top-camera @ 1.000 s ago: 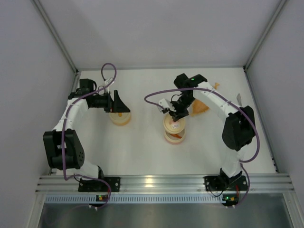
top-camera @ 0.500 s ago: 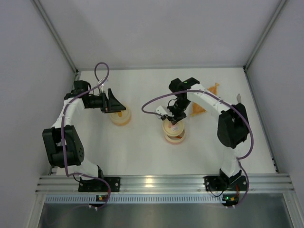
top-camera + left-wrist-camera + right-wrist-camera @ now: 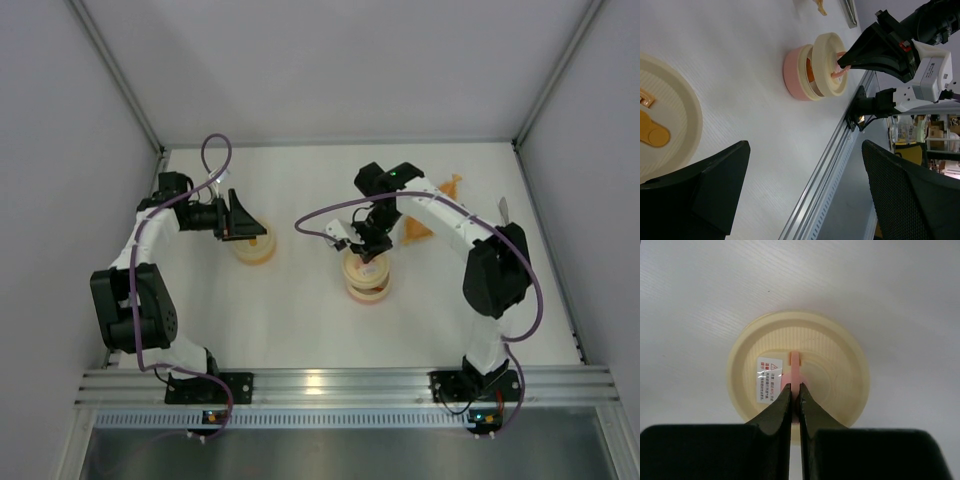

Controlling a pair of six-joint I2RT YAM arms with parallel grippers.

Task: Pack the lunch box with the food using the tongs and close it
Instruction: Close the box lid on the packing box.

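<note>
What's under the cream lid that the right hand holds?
The round pink plastic tub, with something orange showing in the gap. The cream lid hides the rest.

Pink tub (image 3: 792,75) mid-table, orange food (image 3: 810,75) inside, cream lid (image 3: 799,377) raised just above it, yellow tub (image 3: 253,252) lidded at left

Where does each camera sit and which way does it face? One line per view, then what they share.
Top external: above and behind the bases, looking down on the table; both whole arms, left gripper, right gripper.
Left wrist: looks across the table toward the right arm; own open fingers at the bottom.
Right wrist: looks straight down on the cream lid; own fingers shut on its pink tab.
Shared: all three show that lid; the first two, the pink tub.
</note>
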